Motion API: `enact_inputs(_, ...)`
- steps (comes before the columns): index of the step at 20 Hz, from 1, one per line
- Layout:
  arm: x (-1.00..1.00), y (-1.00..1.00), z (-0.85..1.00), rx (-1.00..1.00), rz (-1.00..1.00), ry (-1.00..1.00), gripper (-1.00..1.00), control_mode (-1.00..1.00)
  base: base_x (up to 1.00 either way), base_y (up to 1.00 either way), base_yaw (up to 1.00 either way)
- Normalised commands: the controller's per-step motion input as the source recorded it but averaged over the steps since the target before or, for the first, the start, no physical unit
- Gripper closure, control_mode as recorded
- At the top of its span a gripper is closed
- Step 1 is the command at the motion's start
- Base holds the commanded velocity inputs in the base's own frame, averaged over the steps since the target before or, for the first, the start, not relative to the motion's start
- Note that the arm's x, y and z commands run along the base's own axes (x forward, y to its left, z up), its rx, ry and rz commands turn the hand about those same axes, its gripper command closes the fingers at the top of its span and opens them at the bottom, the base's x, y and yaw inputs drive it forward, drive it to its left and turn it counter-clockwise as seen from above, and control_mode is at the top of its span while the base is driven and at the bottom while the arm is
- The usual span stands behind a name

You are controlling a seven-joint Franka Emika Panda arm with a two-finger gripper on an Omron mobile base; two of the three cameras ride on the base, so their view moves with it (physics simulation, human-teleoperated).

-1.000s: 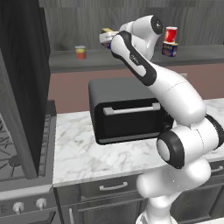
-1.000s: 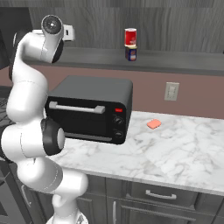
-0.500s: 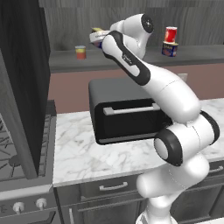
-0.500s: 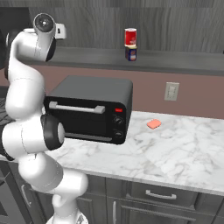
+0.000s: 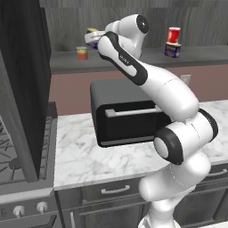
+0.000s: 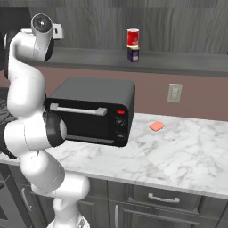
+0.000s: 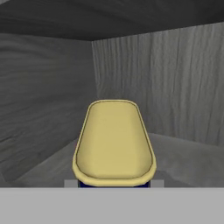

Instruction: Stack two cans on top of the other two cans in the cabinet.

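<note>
1. Where the arm reaches up into the cabinet (image 5: 62,26), its end effector (image 5: 94,39) is closed on a dark-blue can (image 5: 93,38) — the hand view shows that can's yellow top (image 7: 113,141) close up, a smooth oval with a raised rim and a sliver of dark blue beneath.
2. Held in the air at the left part of the recess, the blue can sits just right of and above the short orange-red can (image 5: 82,53), which stands on the grey shelf ledge (image 5: 67,62) with a yellow band round it.
3. Farther right on the same ledge, a red can (image 5: 173,35) with a whitish top rim stands upright on a second dark-blue can (image 5: 172,49) with a yellow label — a finished stack, also clear in the right base view.
4. Below the ledge, a black oven (image 6: 91,109) with a silver handle rests on the marble surface (image 6: 178,151).
5. Vertical wood grain covers the cabinet's back panel.
</note>
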Motion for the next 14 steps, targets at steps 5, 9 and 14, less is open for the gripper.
enact_inputs(5, 0.18, 0.09, 0.0, 0.0, 0.0, 0.0, 1.0, -1.0, 0.0, 0.0, 0.0)
enact_inputs(9, 0.12, 0.17, 0.0, 0.0, 0.0, 0.0, 1.0, -1.0, 0.0, 0.0, 0.0)
enact_inputs(14, 0.09, 0.14, -0.03, 0.0, 0.0, 0.0, 1.0, -1.0, 0.0, 0.0, 0.0)
